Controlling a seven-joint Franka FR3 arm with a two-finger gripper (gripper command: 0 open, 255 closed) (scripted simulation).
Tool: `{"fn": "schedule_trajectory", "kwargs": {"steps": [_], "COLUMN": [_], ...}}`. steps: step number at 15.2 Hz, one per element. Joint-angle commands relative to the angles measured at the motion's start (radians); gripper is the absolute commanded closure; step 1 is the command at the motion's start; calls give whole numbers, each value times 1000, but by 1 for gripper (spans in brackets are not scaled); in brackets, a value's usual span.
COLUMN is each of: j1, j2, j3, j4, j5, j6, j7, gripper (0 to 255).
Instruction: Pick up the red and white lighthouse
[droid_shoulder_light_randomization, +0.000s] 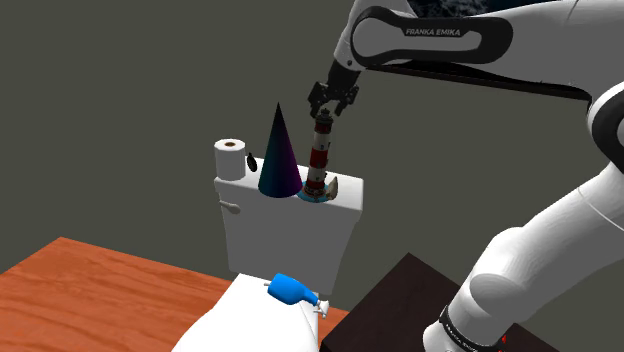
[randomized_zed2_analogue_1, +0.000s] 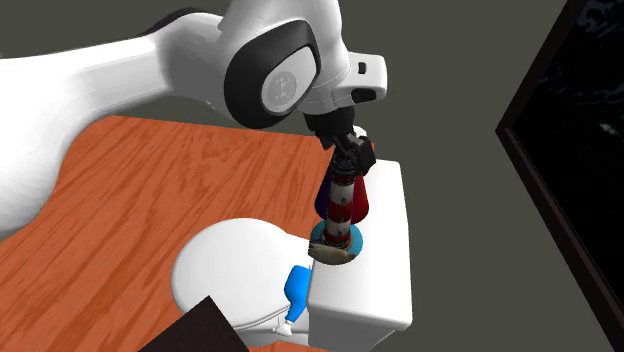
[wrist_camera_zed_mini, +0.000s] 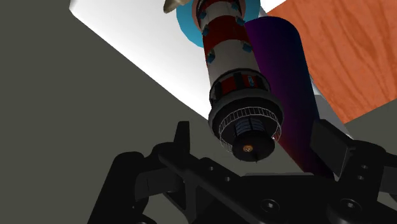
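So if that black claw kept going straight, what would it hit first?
Probably the lighthouse, at its dark top: it sits just ahead, centred in the open gripper, though depth is hard to judge.

Lighthouse (droid_shoulder_light_randomization: 319, 158): red-white bands, dark lantern top, blue round base. Upright on white tank (droid_shoulder_light_randomization: 290, 240), just beside purple cone (droid_shoulder_light_randomization: 279, 155).

This is a bathroom. A white toilet cistern (droid_shoulder_light_randomization: 290, 235) carries a paper roll (droid_shoulder_light_randomization: 231, 158) on top. The bowl (randomized_zed2_analogue_1: 225, 270) sits just before it.
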Motion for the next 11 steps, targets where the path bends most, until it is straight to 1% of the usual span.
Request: {"fn": "schedule_trajectory", "kwargs": {"steps": [1, 3, 4, 11], "j1": [0, 0, 0, 1], "j2": [-5, -6, -7, -8], "j3": [0, 0, 0, 1], "j4": [-30, -39, -42, -43], "j5": [0, 0, 0, 0], "j6": [26, 34, 35, 36], "j7": [1, 1, 2, 2], "gripper": [0, 0, 255, 255]}}
